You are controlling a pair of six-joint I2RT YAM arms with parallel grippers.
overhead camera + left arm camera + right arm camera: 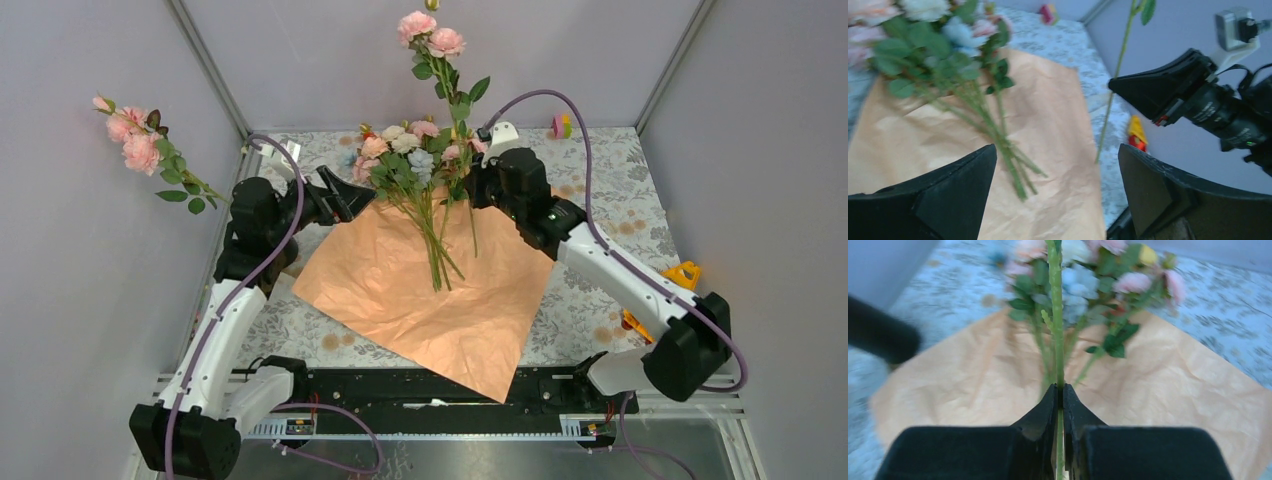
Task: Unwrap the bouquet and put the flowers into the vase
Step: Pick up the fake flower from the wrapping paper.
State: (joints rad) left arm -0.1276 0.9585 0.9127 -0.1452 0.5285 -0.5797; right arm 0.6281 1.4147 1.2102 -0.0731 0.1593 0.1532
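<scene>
The bouquet's paper (420, 290) lies unwrapped and flat, peach-orange side up, on the table. Several flowers (405, 155) lie on it, heads toward the back and stems (998, 135) fanned toward me. My right gripper (1061, 390) is shut on one green stem (1057, 315). It holds this pink-headed flower (430, 30) upright above the pile's right side. At the paper's left edge, my left gripper (1058, 170) stands wide open with nothing between its fingers (948, 195). Another pink flower (135, 140) juts up and left from behind the left arm. The vase is hidden.
A floral-patterned cloth (600, 180) covers the table inside grey walls. A small pink and yellow toy block (560, 126) sits at the back right. A yellow and orange block (682, 275) lies by the right edge. The right arm's cable arcs over the back.
</scene>
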